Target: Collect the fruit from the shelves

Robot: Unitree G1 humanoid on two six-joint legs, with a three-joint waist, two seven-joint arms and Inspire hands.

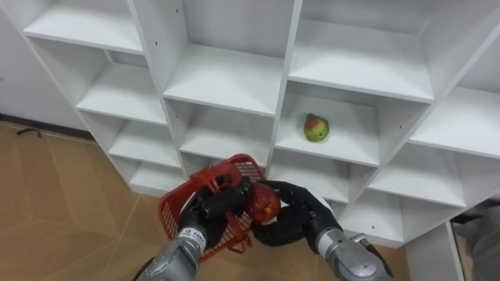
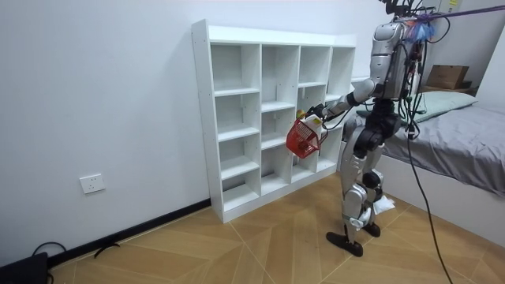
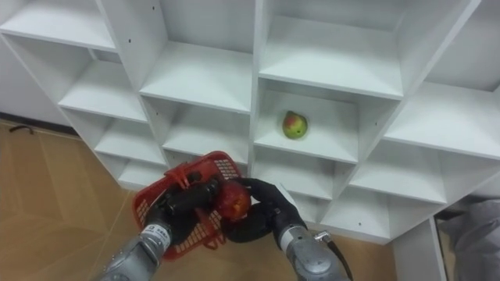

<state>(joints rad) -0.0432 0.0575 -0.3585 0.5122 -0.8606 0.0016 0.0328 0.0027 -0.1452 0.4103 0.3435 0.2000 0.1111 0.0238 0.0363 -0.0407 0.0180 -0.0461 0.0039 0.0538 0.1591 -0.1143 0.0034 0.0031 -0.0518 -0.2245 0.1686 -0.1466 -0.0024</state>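
Observation:
I stand facing a white closet of open shelves. My left hand is curled round the handle of a red mesh basket, held in front of the lower shelves. My right hand grips a red apple at the basket's right rim. A green-red fruit lies on a middle shelf, above and to the right of both hands. In the room view the basket hangs before the closet, and my right hand is beside it.
Wooden floor lies to the left and below. In the room view a bed stands behind me on the room view's right, and a wall socket is low on the wall.

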